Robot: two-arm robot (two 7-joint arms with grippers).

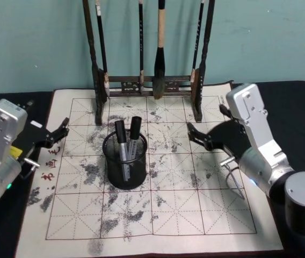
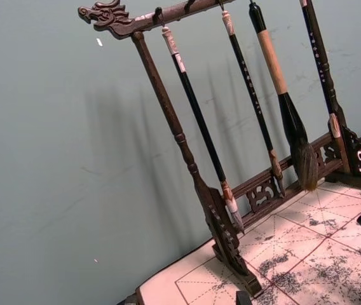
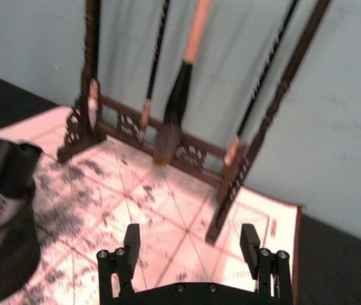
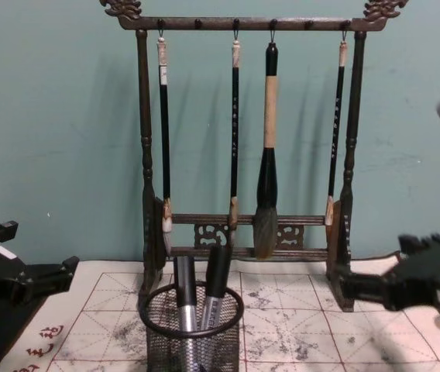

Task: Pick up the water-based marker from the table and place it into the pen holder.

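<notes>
The pen holder (image 1: 115,176) is a black mesh cup standing mid-mat, and two water-based markers (image 1: 121,144) with black caps and silver barrels stand upright in it. The chest view shows the same pen holder (image 4: 164,341) and markers (image 4: 185,288) low in the middle. My left gripper (image 1: 60,133) hovers open at the mat's left edge, well left of the cup. My right gripper (image 1: 195,136) hangs open to the cup's right with nothing in it. In the right wrist view its fingers (image 3: 130,244) stand wide apart over the mat, with the pen holder (image 3: 2,254) off to one side.
A tall dark wooden brush rack (image 1: 147,85) with several hanging brushes stands at the mat's far edge, against the teal wall. The ink-stained grid mat (image 1: 195,215) covers a black table (image 1: 297,102). Open mat lies in front of the cup.
</notes>
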